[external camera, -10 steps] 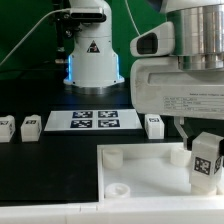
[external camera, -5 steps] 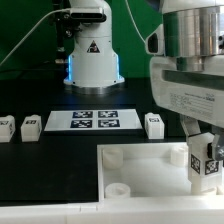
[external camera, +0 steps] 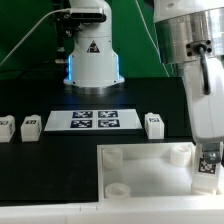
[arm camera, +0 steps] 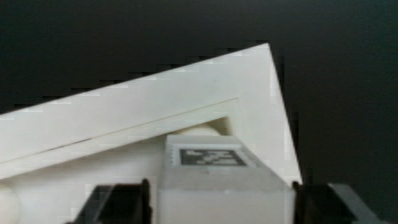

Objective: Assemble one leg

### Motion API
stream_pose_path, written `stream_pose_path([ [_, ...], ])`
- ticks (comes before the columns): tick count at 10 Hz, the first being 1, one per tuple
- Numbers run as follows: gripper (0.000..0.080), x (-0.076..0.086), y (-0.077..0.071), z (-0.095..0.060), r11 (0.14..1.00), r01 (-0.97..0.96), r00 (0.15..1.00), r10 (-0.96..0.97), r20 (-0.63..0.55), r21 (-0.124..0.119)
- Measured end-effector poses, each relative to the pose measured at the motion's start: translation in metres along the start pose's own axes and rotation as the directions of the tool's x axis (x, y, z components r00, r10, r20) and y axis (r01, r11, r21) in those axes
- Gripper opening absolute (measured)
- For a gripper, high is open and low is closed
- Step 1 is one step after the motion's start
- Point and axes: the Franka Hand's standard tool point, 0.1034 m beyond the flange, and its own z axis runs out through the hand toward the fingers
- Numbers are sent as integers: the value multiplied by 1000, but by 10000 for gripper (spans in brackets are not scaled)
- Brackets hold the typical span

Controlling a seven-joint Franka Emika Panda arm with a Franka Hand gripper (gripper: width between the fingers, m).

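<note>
My gripper [external camera: 209, 160] is shut on a leg [external camera: 208, 164], a small white block with a black-and-white tag, at the exterior view's right edge. It holds the leg over the right side of the large white tray-like piece [external camera: 140, 168], by a round corner socket [external camera: 180, 153]. In the wrist view the leg [arm camera: 217, 165] sits between the two dark fingers [arm camera: 121, 203], with the tray's corner [arm camera: 196, 90] beyond it. Three more legs stand on the black table: two at the exterior view's left [external camera: 29, 125] [external camera: 5, 127], one right of the marker board [external camera: 154, 123].
The marker board [external camera: 92, 120] lies at the middle of the table. The arm's white base [external camera: 92, 50] stands behind it. Another round socket [external camera: 119, 188] shows on the tray's near left part, and one [external camera: 112, 155] at its far left corner.
The gripper with the leg has stayed in about the same place at the exterior view's right. The hand has turned, so its broad white body no longer fills the right side.
</note>
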Motion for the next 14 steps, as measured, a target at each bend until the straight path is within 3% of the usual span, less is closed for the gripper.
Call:
stream_pose_path([
  [1, 510, 0, 0, 0, 1000, 3, 1000, -3, 0, 0],
  [2, 610, 0, 1, 0, 998, 68, 998, -68, -1, -1],
  [3, 610, -1, 3, 2, 964, 264, 964, -264, -15, -6],
  [5, 647, -10, 6, 2, 788, 615, 786, -616, -42, -39],
  [8, 649, -5, 4, 2, 579, 814, 578, -815, -35, -49],
  [10, 649, -12, 2, 1, 288, 950, 288, -957, -14, -122],
  [11, 607, -10, 0, 1, 266, 957, 266, -964, -20, -115],
  [12, 607, -10, 1, 2, 311, 944, 310, -950, -24, -113],
  [13, 433, -10, 1, 2, 307, 945, 307, -952, -23, -113],
  [14, 313, -6, 2, 2, 312, 942, 312, -950, -19, -120],
])
